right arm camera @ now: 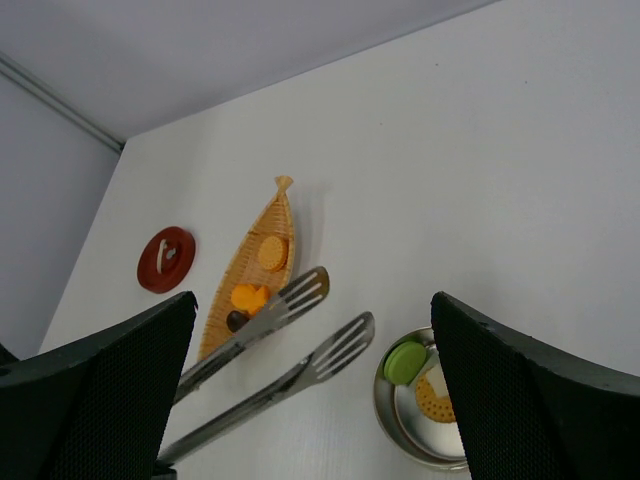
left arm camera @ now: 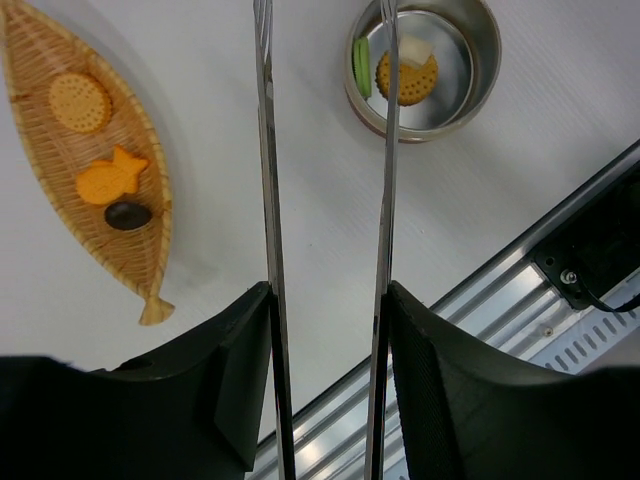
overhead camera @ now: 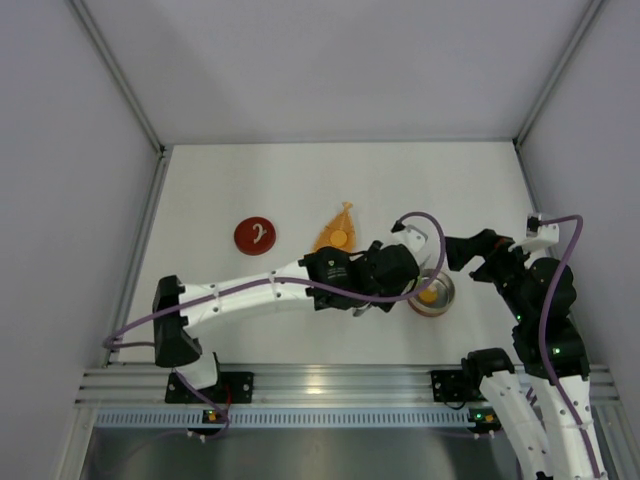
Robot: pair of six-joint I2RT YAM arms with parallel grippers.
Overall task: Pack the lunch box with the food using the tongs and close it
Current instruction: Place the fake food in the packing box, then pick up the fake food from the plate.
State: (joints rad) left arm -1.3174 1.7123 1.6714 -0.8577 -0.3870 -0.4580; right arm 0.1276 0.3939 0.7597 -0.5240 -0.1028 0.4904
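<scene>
left pincer (left arm camera: 328,330), half-closed, clamps the long silver steel tongs (left arm camera: 265,150), tips empty between the woven orange leaf tray (left arm camera: 30,130) and round steel lunch box (left arm camera: 488,75); right pincer (right arm camera: 312,330) gapes empty. the tray's light, probably brittle orange biscuits (left arm camera: 110,182) want a gentle edgewise pinch.

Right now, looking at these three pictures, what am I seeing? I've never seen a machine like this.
Two robot arms are bolted to a white table. One picture looks down from overhead; the other two come from cameras on each wrist. The left gripper squeezes silver tongs; the right gripper is open and empty. On the table: an orange leaf-shaped tray with three snacks, a steel lunch box holding a few pieces, and its red lid lying apart.
</scene>
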